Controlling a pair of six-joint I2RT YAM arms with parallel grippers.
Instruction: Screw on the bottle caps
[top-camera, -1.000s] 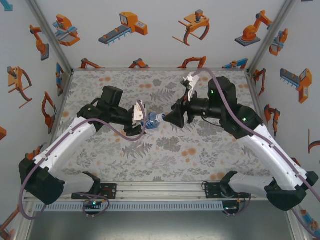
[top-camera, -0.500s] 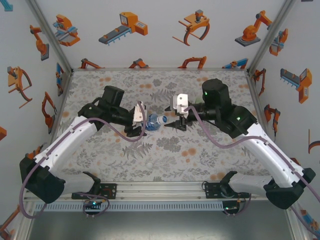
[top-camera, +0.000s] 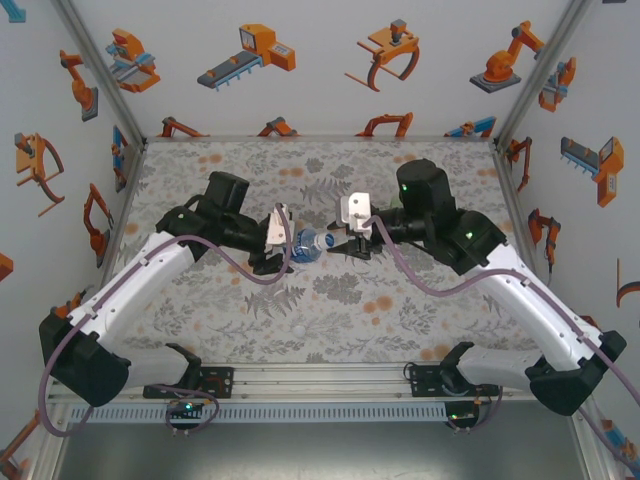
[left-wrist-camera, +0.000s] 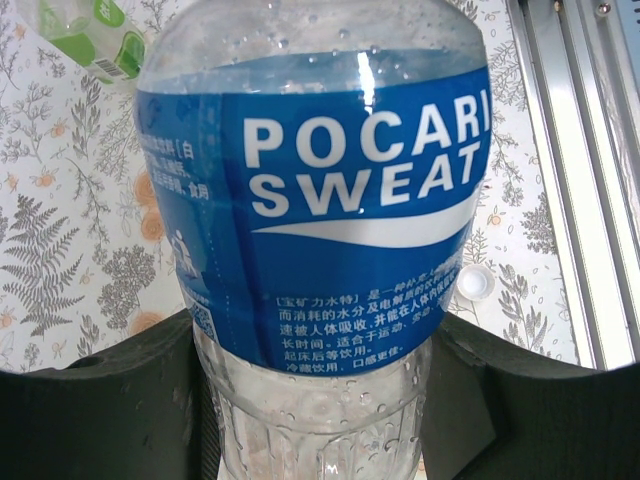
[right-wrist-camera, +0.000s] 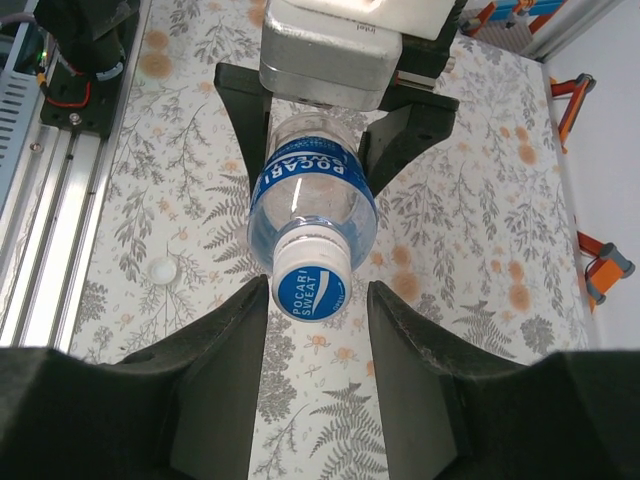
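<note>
One cap (right-wrist-camera: 311, 290) tops the blue-label bottle (right-wrist-camera: 312, 185) your left gripper (left-wrist-camera: 318, 395) clamps; your right gripper (right-wrist-camera: 318, 305) straddles that cap, unclosed; tightening remains.

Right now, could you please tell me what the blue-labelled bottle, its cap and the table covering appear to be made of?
The bottle: clear, glossy plastic, with see-through walls that catch highlights; its label looks like shiny printed film. The cap: opaque plastic, white side, blue printed top. The table covering: matte floral print, cloth or vinyl, hard to tell.
</note>
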